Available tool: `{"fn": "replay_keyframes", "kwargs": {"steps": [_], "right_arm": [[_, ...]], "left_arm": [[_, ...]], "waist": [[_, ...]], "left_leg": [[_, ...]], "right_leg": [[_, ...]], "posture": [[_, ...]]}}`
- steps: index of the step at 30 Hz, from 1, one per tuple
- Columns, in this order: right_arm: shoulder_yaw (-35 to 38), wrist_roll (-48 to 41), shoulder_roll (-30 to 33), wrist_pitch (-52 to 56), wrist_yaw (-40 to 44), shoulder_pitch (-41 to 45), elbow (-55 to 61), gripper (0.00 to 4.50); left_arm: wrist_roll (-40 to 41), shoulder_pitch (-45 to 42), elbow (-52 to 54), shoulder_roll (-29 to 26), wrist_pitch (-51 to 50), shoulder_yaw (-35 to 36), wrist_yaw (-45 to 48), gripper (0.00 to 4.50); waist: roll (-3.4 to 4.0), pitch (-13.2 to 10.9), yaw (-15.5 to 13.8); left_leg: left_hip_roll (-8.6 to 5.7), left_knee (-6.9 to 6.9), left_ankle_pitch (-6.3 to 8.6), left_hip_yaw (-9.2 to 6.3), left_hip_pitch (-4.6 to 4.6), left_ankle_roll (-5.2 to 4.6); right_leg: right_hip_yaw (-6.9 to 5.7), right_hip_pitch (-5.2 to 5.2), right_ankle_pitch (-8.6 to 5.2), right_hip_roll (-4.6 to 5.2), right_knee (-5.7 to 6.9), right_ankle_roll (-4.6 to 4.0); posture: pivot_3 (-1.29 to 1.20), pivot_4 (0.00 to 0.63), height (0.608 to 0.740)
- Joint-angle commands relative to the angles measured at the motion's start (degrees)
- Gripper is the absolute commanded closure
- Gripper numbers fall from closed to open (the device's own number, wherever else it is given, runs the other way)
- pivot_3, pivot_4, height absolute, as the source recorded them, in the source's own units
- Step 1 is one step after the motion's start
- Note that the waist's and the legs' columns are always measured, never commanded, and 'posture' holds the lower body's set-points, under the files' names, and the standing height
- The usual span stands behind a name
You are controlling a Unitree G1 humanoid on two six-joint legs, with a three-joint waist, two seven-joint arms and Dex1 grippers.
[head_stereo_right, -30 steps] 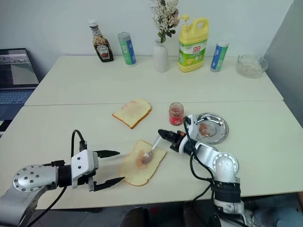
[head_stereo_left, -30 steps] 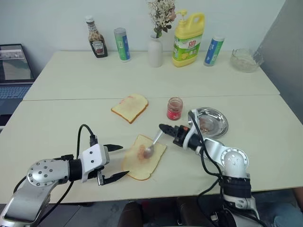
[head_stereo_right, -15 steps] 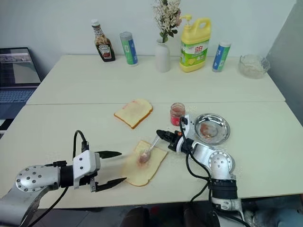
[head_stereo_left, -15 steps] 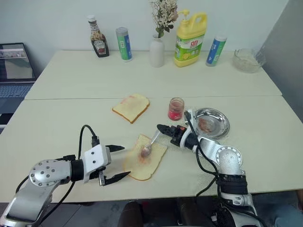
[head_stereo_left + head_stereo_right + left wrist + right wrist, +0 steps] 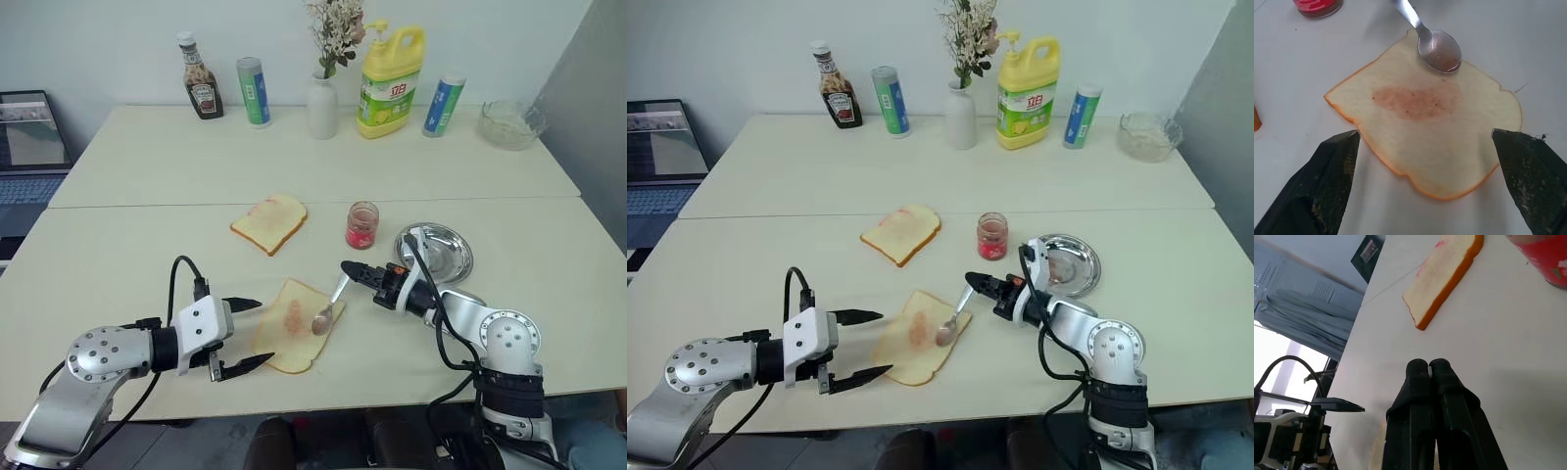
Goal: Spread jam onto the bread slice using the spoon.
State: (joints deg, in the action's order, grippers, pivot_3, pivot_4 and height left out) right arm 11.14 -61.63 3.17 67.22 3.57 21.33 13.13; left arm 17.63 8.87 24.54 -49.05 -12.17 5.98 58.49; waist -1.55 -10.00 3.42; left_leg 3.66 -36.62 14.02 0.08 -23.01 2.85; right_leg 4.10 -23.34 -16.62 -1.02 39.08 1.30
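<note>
- The bread slice point(image 5: 295, 325) lies flat on the smooth cream worktop point(image 5: 127, 245), near its front edge: soft pale crumb, thin golden-orange crust, rounded corners, and a dull pinkish smear with tiny dark specks in its middle.
- The spoon point(image 5: 329, 306) is slim polished silver metal; its oval bowl, coated with a thin pinkish film, sits at the edge of the bread slice on the side toward the right arm, and its thin handle slants up and away.
- The right gripper point(image 5: 348, 267) has its matte black jaws pressed together on the end of the spoon's handle.
- The left gripper point(image 5: 245, 334) hangs just beside the bread slice on the opposite side, its two tapered, grainy black jaws spread wide and holding nothing; in the left wrist view they frame the slice without touching it.
- The jam point(image 5: 361, 225), red-pink in a small clear glass jar, stands upright behind the bread slice, between a smaller slice point(image 5: 269, 222) with a pink smear near its crust and a shallow round steel dish point(image 5: 436, 253).
- Along the far edge stand a brown sauce bottle point(image 5: 201, 90), a white vase point(image 5: 322, 108) of dried flowers and a yellow plastic jug point(image 5: 391, 69).
</note>
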Motion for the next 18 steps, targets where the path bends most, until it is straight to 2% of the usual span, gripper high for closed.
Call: {"fn": "replay_keyframes", "kwargs": {"steps": [1,6,12,15,18], "right_arm": [[2.37,-2.97,-0.69,-2.68,-1.46,2.39,3.12,4.48],[6.32,-8.13,1.24,-3.88,-4.92,3.21,6.39,4.48],[10.86,-19.52,7.37,-7.13,-9.95,3.07,11.51,4.48],[16.23,-20.05,13.64,-10.69,-11.01,0.89,12.15,4.48],[18.79,-18.87,18.07,-13.45,-10.64,-1.8,10.97,4.48]], "left_arm": [[2.57,-1.25,3.26,0.08,-0.7,1.25,0.04,0.0],[5.59,-5.48,5.08,-0.38,-3.09,0.36,0.99,0.0],[9.17,-16.92,5.59,2.99,-9.39,-2.79,-2.31,0.0],[7.36,-26.62,4.72,3.93,-12.63,-8.28,-1.79,0.0],[3.8,-32.35,3.44,3.76,-14.2,-13.22,-1.27,0.0]], "waist": [[0.0,0.0,-0.03],[0.0,0.0,-0.36],[-0.01,-0.01,-0.3],[-0.03,-0.02,-0.39],[-0.05,-0.02,-1.01]], "left_leg": [[-0.01,0.0,0.0,0.0,0.0,0.0],[-0.04,-0.01,0.0,-0.01,-0.03,0.0],[-0.06,-0.06,0.0,0.01,-0.05,0.0],[-0.06,-0.06,0.0,-0.04,-0.05,0.0],[-0.11,-0.14,0.0,-0.04,-0.09,0.0]], "right_leg": [[0.0,0.0,0.0,0.0,0.0,0.0],[-0.02,0.0,0.0,0.02,-0.03,0.0],[0.01,0.05,0.02,0.02,-0.04,0.04],[-0.01,0.05,0.02,-0.02,-0.01,0.04],[0.0,0.08,0.03,-0.01,-0.06,0.07]], "posture": [[0.0,0.15,0.74],[0.0,0.15,0.74],[0.0,0.15,0.74],[0.0,0.15,0.74],[0.0,0.15,0.74]]}}
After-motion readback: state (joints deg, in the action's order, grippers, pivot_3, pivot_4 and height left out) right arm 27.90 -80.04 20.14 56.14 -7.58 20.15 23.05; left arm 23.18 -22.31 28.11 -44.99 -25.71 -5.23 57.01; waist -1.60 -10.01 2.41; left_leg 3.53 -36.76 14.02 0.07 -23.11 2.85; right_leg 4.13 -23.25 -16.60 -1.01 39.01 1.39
